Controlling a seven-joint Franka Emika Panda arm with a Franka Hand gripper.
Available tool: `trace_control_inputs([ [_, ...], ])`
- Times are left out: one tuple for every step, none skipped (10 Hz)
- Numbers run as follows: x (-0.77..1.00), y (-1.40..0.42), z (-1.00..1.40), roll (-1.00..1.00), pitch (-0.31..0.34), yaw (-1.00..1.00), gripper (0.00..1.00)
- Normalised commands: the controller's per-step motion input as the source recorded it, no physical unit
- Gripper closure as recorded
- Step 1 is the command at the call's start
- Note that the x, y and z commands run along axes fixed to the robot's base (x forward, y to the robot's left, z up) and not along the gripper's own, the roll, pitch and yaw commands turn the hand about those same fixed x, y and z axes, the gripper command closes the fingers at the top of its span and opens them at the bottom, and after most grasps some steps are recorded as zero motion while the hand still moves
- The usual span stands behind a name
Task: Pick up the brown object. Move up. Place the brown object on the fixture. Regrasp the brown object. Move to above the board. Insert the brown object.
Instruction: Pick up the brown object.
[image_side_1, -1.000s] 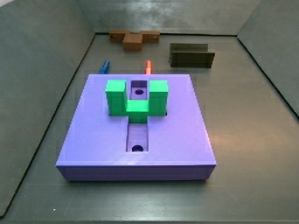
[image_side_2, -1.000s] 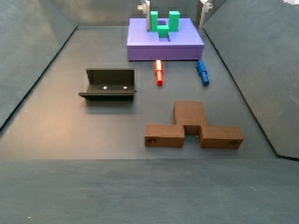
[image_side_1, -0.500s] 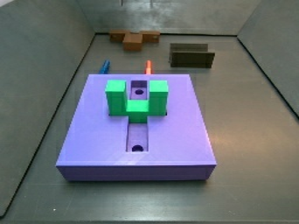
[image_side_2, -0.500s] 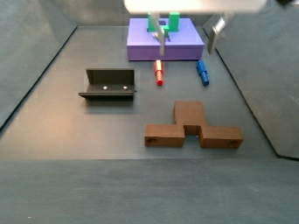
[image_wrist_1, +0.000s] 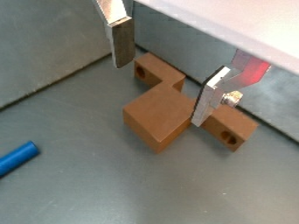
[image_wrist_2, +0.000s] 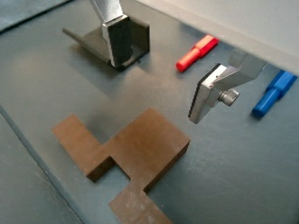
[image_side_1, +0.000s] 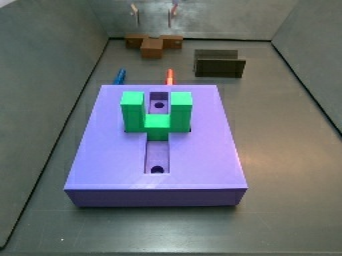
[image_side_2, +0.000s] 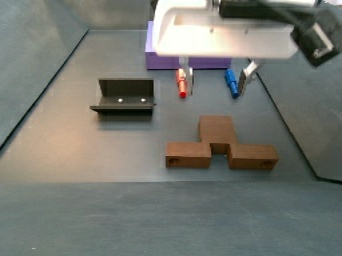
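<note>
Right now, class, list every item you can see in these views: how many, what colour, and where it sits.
Brown object: 1, orange-brown, floor, below the tool.
Fixture: 1, dark olive, floor, apart from the brown object.
Board: 1, lavender, floor.
Green block: 1, green, on the board.
Red peg: 1, red, floor beside the board.
Blue peg: 1, blue, floor beside the red peg.
Tool: 1, silver fingers, open, holding nothing, above the brown object.

No text, label, brand, number or sign can be read in any view.
</note>
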Motion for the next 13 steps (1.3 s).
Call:
trace_control_inputs([
  [0.0,0.06,-0.53,-0.2,-0.119,0.0,0.0],
  [0.0,0.08,-0.47,-0.21,-0.116,0.0,0.0],
  [0.0,0.13,-0.31,-0.31,-0.147,0.0,0.0],
  [0.0,0.14,-0.28,-0.32,-0.151,0.0,0.0],
  [0.0,0.11,-0.28,-0.28,-0.157,0.0,0.0],
  [-0.05,0.13,-0.29,-0.29,-0.17,0.0,0.0],
  [-0.03,0.1,-0.25,-0.3,-0.171,0.0,0.0],
  [0.0,0.07,-0.25,-0.29,-0.17,0.0,0.0],
  [-0.05,0.06,-0.23,-0.24,-0.154,0.0,0.0],
  [-0.18,0.0,-0.15,-0.17,-0.131,-0.03,0.0],
  [-0.13,0.0,-0.09,-0.13,-0.123,-0.11,0.0],
  [0.0,-0.01,-0.05,-0.06,-0.099,-0.26,0.0],
  [0.0,0.0,-0.03,-0.04,-0.086,-0.34,0.0],
])
